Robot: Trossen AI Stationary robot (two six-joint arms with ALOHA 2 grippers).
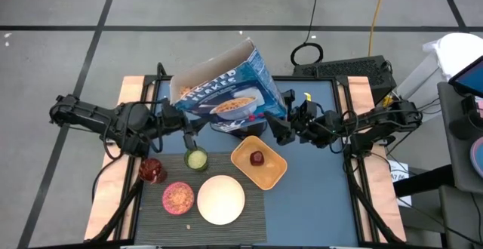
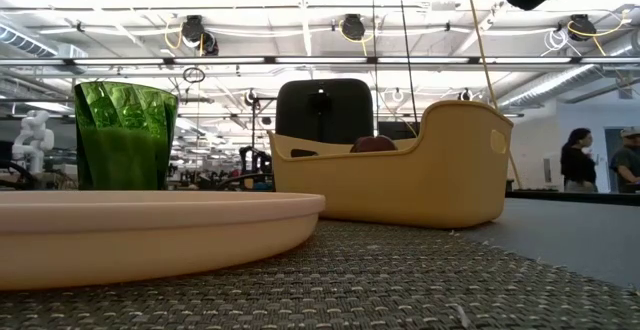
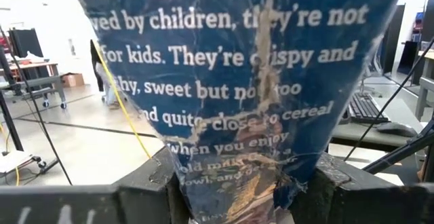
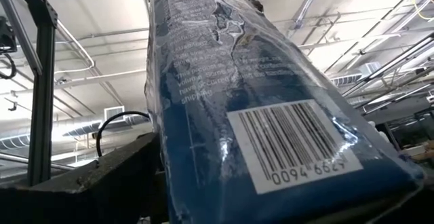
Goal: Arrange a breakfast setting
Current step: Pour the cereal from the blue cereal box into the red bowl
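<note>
A blue cereal box (image 1: 226, 90) hangs tilted above the table's far middle, its open top (image 1: 245, 49) toward the far edge. My left gripper (image 1: 179, 118) is shut on its left lower corner. My right gripper (image 1: 281, 128) stands open at the box's right lower end, and the barcode side (image 4: 291, 146) fills its view. On the dark ribbed placemat (image 1: 249, 219) near the front stand a white plate (image 1: 220, 198), a pink bowl (image 1: 179, 197) of cereal, a green cup (image 1: 196, 158) and a red glass (image 1: 153, 170). My left gripper pinches the box's lower corner (image 3: 234, 183) between its two fingers (image 3: 146, 183), coming level from the table's left. The cardboard is crumpled and narrows in toward the fingers. The box is lifted clear of the table and tilted. My right gripper: I cannot tell whether its fingers (image 4: 102, 176) touch the box.
A tan dish (image 1: 268, 173) with a dark red round thing (image 1: 257, 158) sits right of the cup. A dark toaster (image 2: 322, 110) stands under the box. A keyboard (image 1: 355, 69) lies beyond the far right corner. People stand in the room beyond (image 2: 580, 160).
</note>
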